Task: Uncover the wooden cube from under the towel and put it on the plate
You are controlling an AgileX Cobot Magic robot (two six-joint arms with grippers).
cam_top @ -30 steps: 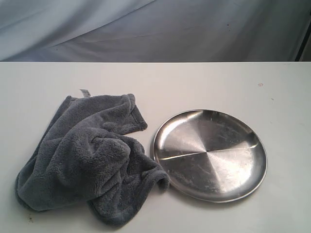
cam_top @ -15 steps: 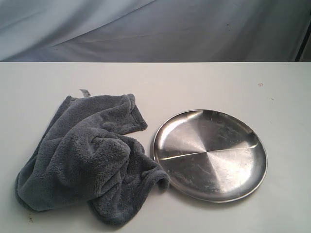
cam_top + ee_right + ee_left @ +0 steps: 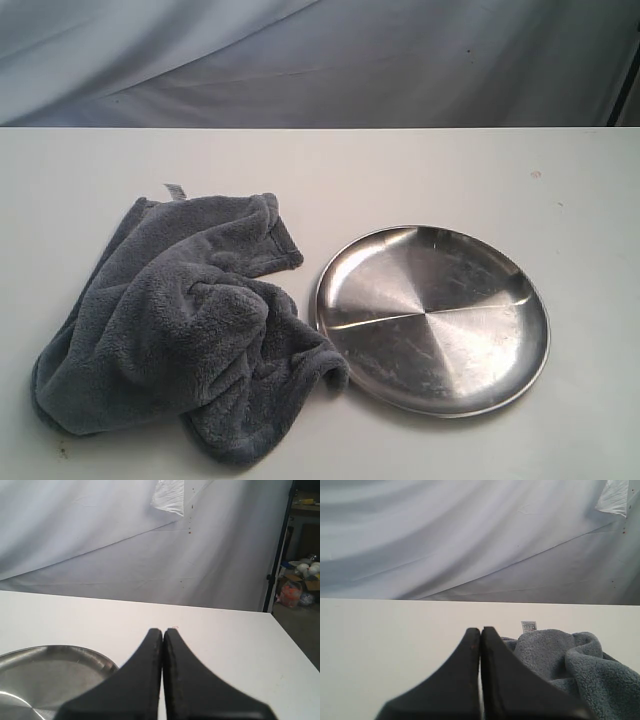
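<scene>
Nothing moved since the earlier frames. Towel (image 3: 185, 325) lies bunched on the table (image 3: 400, 170), left side, right up against the plate (image 3: 432, 318) rim. Cube is out of sight, can't tell where. Left fingers (image 3: 465, 680) pressed together near the towel's tagged end. Right fingers (image 3: 145, 680) also together, beside the plate.

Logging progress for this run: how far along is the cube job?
Nothing looks done: the towel lies bunched beside the plate, which is bare, and no cube shows. Nothing is in hand; the left gripper and right gripper are shut and empty. To do: lift the towel, grasp the cube, set it on the plate.
</scene>
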